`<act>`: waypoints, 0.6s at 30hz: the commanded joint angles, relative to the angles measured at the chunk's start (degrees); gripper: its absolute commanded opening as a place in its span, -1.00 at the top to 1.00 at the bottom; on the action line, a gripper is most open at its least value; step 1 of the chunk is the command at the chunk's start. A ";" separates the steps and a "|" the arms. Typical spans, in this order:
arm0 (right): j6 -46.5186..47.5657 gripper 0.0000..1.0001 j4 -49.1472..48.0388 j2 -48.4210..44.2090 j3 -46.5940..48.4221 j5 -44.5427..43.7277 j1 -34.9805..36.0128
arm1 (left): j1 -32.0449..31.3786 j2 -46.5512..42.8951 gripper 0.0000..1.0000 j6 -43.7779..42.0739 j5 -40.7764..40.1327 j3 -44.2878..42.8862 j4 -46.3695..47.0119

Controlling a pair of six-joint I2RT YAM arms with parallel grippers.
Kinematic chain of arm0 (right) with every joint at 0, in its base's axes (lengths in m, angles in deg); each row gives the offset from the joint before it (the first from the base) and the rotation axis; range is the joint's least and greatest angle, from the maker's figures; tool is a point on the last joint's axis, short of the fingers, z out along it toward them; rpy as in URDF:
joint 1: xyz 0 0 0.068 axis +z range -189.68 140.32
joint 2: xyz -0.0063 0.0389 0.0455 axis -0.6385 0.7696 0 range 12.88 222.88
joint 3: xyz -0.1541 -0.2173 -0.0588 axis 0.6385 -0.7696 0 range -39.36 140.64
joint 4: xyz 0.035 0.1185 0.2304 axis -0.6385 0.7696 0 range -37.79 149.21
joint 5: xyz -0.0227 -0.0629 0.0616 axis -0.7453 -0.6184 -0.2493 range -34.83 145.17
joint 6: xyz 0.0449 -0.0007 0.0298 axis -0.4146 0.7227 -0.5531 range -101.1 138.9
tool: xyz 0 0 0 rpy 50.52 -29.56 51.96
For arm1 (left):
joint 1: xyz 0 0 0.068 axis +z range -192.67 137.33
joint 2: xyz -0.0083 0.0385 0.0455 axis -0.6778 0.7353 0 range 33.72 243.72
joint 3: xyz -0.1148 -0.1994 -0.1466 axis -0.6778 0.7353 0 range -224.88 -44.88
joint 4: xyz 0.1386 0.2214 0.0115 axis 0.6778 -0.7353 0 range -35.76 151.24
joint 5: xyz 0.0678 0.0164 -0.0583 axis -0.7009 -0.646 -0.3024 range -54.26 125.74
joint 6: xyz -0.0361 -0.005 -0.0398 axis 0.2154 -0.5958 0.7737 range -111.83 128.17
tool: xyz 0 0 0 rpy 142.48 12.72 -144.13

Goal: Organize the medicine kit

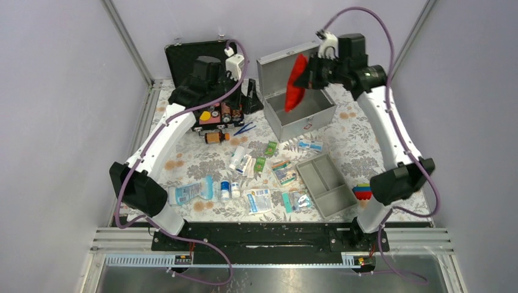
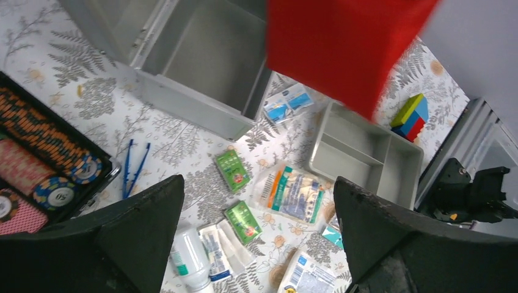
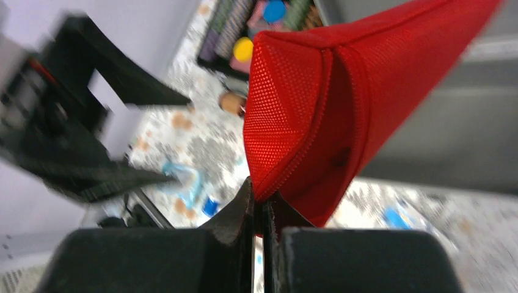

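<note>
I see one metal box [image 1: 303, 110] in the upper middle of the top view, standing on the bench [image 1: 354, 131] with its lid swung up at the back left. One red pouch [image 1: 295, 82] hangs over the box's open mouth. My right jaws are closed on the pouch's zip edge. In the right wrist view the two fingers [image 3: 232, 220] meet on the fabric at bottom centre. The right arm [image 1: 391, 122] comes in from the right side of the frame.

One grey divided tray [image 1: 325, 185] lies apart from the box, at lower right of the top view near the bench's front edge. In the left wrist view I count three compartments in it. Just to its right sits one stack of coloured blocks [image 1: 363, 191].

The left arm [image 1: 162, 131] reaches to the upper left, where one black chip case [image 1: 180, 58] stands open. My left jaws are spread wide with nothing between them, and both fingers [image 2: 122, 244] frame the bottom corners of the left wrist view.

Loose on the bench between case and tray I count:
- one pair of blue tweezers [image 1: 244, 129]
- one small brown cylinder [image 1: 215, 138] on its side
- two green packets [image 1: 270, 148]
- one white tube [image 1: 237, 157]
- two small bottles [image 1: 225, 190] side by side
- one blue-and-white sachet [image 1: 310, 145] just in front of the box

The remaining flat packets overlap too much for a sure count.
</note>
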 commanded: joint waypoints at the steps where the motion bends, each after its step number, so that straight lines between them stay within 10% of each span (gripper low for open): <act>1: -11.33 1.00 -7.95 7.63 11.85 -5.37 7.14 | -2.49 -2.26 -0.81 0.35 -2.46 -1.62 3.83; 18: -18.93 1.00 -9.77 17.37 20.00 -10.12 12.66 | -8.29 -4.99 -0.78 -4.75 -32.12 6.28 23.93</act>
